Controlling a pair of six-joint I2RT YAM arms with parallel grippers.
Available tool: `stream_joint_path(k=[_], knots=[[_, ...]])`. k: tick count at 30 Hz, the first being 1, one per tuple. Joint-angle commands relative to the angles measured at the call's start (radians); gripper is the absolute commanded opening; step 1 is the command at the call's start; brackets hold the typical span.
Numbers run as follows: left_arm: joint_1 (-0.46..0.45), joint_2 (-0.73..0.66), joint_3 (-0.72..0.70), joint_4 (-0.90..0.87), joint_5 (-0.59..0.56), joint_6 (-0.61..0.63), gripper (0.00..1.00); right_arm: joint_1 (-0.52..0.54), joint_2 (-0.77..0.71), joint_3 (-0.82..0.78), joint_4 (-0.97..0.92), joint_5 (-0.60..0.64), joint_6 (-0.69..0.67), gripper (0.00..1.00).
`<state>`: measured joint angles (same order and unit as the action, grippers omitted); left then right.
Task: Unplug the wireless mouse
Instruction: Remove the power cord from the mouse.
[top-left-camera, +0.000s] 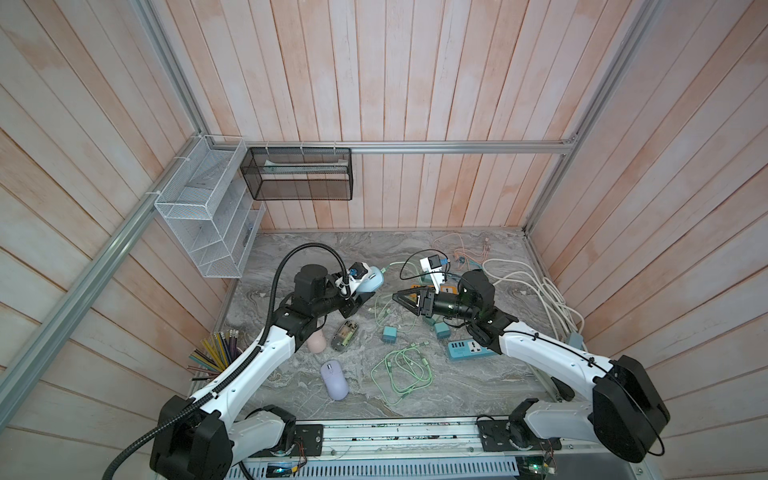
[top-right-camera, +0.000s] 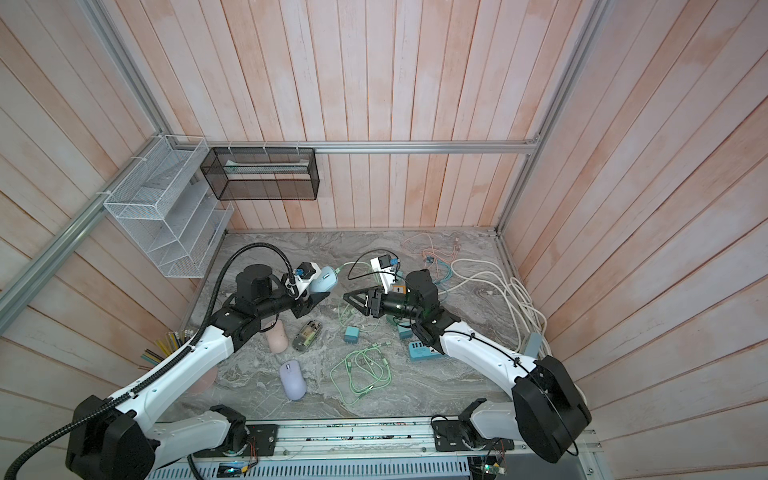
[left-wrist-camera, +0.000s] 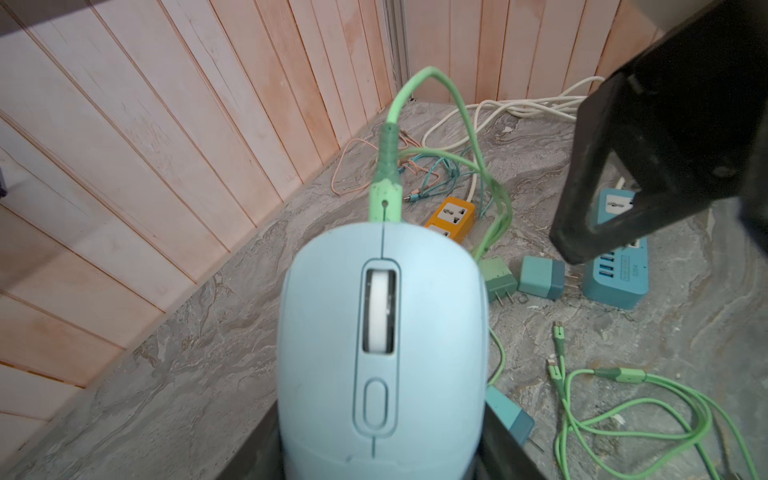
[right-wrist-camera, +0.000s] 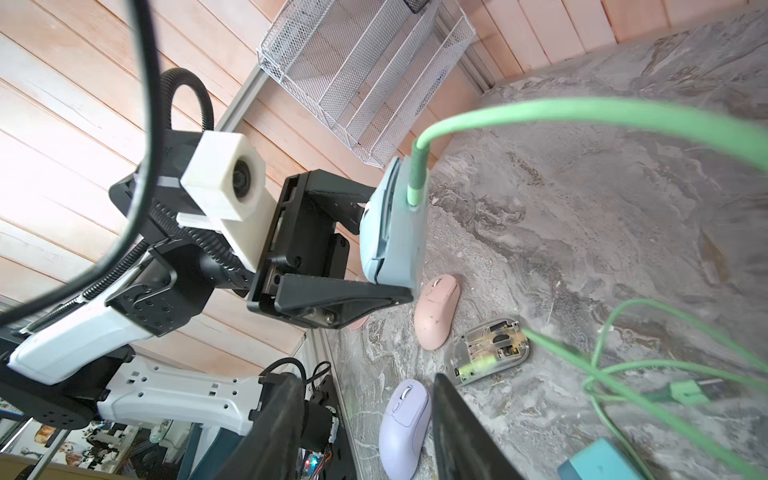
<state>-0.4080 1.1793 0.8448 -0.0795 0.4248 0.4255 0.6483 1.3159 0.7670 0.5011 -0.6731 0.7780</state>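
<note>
Plank walls (top-left-camera: 415, 83), black basket (top-left-camera: 299, 194) holding pale strip (top-left-camera: 307, 167), left gripper (right-wrist-camera: 388, 249) gripping mouse (left-wrist-camera: 382, 353)

Right wrist view: right gripper (right-wrist-camera: 365, 378) fingers (right-wrist-camera: 461, 428) are blurred and run off the bottom edge. Left wrist view: pale blue plastic wireless mouse (left-wrist-camera: 382, 340) is cropped at the bottom, and the right gripper's blurred finger (left-wrist-camera: 582, 187) blocks part of the teal plastic power strip (left-wrist-camera: 615, 282). In a top view the orange plastic power strip (top-left-camera: 447, 288) is mostly behind the right arm (top-left-camera: 540, 353); pink oval mouse (top-left-camera: 316, 345) by the left edge of the surface (top-left-camera: 478, 382) is half under the left arm (top-left-camera: 266, 353).
</note>
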Motion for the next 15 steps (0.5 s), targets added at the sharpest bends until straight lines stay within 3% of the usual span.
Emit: stream_joint_path(k=[1, 5, 10, 15], knots=[[-0.002, -0.016, -0.003, 0.053, 0.04, -0.004, 0.35, 0.012, 0.04, 0.034, 0.077, -0.022, 0.041, 0.51], [-0.007, -0.012, 0.006, 0.029, 0.021, 0.001, 0.35, 0.022, 0.079, 0.101, 0.035, 0.015, 0.002, 0.51], [-0.017, -0.006, 0.016, 0.01, 0.009, 0.011, 0.35, 0.025, 0.133, 0.234, -0.141, 0.171, -0.1, 0.5], [-0.021, -0.008, 0.017, 0.0, -0.01, 0.016, 0.34, 0.018, 0.207, 0.336, -0.189, 0.257, -0.105, 0.49]])
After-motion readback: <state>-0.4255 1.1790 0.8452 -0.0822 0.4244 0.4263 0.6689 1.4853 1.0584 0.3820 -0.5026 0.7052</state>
